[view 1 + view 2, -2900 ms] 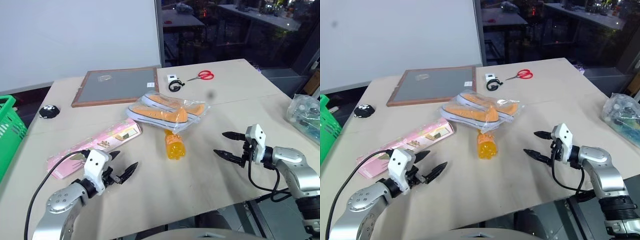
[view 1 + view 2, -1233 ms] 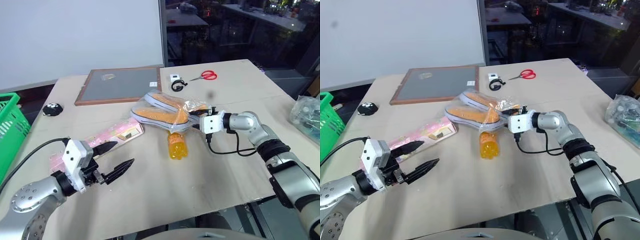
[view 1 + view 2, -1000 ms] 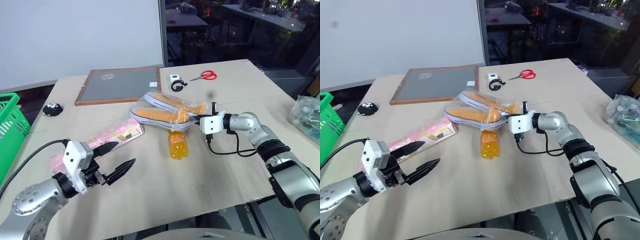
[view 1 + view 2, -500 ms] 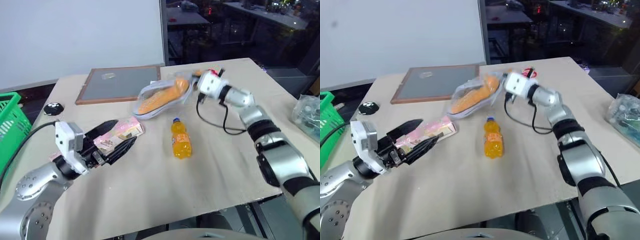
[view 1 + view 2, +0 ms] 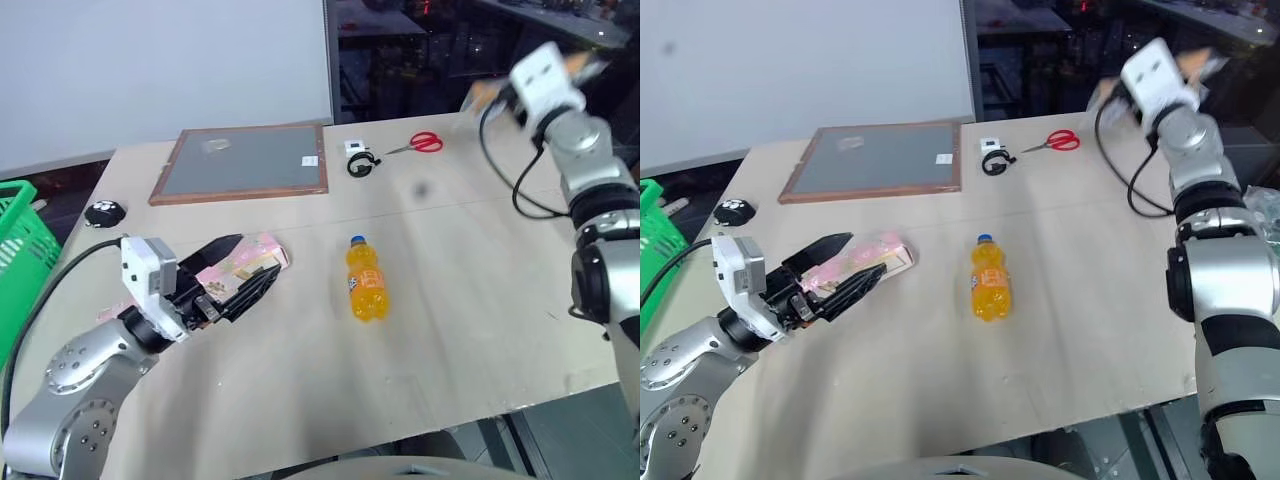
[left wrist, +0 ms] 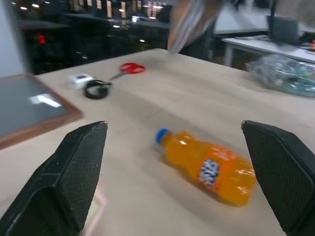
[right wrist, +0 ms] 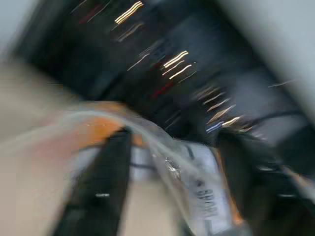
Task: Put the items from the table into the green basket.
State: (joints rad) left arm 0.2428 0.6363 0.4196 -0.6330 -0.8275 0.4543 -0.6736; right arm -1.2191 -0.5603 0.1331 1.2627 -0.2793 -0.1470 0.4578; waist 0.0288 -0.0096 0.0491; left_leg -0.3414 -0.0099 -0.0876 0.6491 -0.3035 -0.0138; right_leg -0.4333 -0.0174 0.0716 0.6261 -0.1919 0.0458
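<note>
An orange-drink bottle [image 5: 366, 290] with a blue cap lies on its side in the middle of the table [image 5: 460, 250]. The long pink packet [image 5: 270, 252] lies to its left, partly hidden behind my left gripper [image 5: 868, 253], which hovers open well above it. My right gripper [image 7: 177, 135] is raised high at the far right, past the table's back edge. Its fingers [image 7: 98, 187] stand apart, and a clear bag of orange shoes [image 7: 197, 182] shows blurred between them. The green basket [image 5: 14, 235] stands off the table's left edge.
A framed grey board [image 5: 240, 160] lies at the back left. Red scissors [image 5: 425, 143] and a small white device with a black cable [image 5: 357, 160] lie behind the bottle. A small black object [image 5: 103, 211] sits near the left edge, and a clear bag of goods [image 6: 285, 73] at the right.
My right arm swung up and to the right, lifting the bag of shoes off the table; its fingers, open before, shut on the bag and now stand apart again. The left gripper rose well above the pink packet.
</note>
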